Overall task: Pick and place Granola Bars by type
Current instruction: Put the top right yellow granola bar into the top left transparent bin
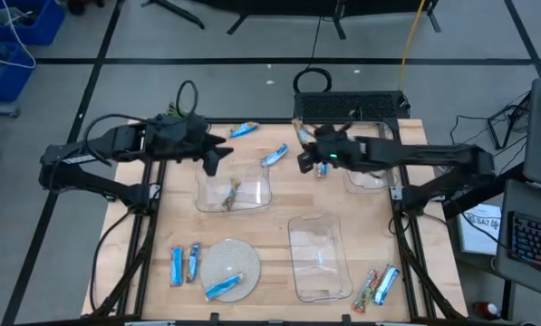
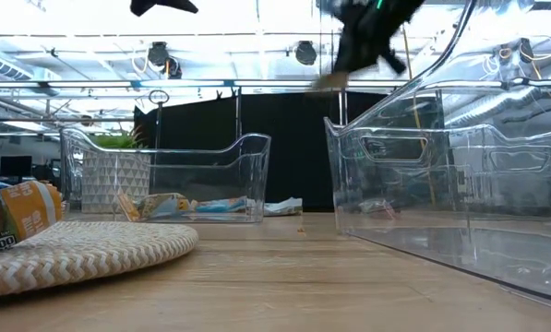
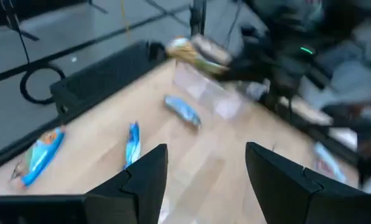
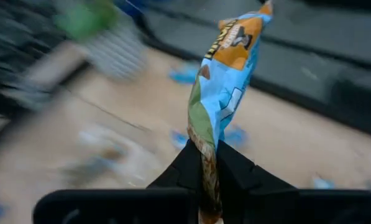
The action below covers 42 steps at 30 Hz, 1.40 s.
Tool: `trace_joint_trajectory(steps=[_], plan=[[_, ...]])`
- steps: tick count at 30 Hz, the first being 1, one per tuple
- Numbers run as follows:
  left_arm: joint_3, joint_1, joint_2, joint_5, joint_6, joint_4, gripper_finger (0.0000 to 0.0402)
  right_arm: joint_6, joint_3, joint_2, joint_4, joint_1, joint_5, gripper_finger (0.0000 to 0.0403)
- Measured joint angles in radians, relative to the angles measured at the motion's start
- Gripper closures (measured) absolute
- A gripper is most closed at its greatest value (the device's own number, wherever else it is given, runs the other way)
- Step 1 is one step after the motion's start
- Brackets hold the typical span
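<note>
Overhead, ceiling lights, wooden table, black curtain behind

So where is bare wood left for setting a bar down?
Bare wood lies between the plate and the near clear bin, and along the table's left side. The far edge is crowded: loose bars, both grippers, two bins.

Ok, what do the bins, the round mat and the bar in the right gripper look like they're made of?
The bins look like clear hard plastic: see-through walls with glossy highlights. The round mat seems woven from whitish fibre or cord, matte, with a chevron weave. The granola bar in the right gripper has a thin, crinkled printed wrapper, probably plastic film.
</note>
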Motion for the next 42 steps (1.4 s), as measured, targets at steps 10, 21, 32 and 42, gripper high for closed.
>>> trace_joint_trajectory(steps=[10, 21, 32, 42], plan=[[0.0, 0.08, 0.158, 0.396, -0.003, 0.457, 0.0183, -0.209, 0.001, -0.082, 0.416, 0.202, 0.021, 0.0386], [-0.002, 0.047, 0.342, 0.418, -0.106, 0.739, 0.0183, -0.241, 0.0, -0.066, 0.471, 0.246, 0.016, 0.0387], [-0.002, 0.042, 0.349, 0.545, -0.168, 0.934, 0.0183, -0.266, 0.0, -0.069, 0.476, 0.259, -0.014, 0.0387], [-0.001, 0.04, 0.357, 0.605, -0.209, 0.962, 0.0222, -0.264, -0.001, -0.07, 0.468, 0.259, -0.038, 0.0388]])
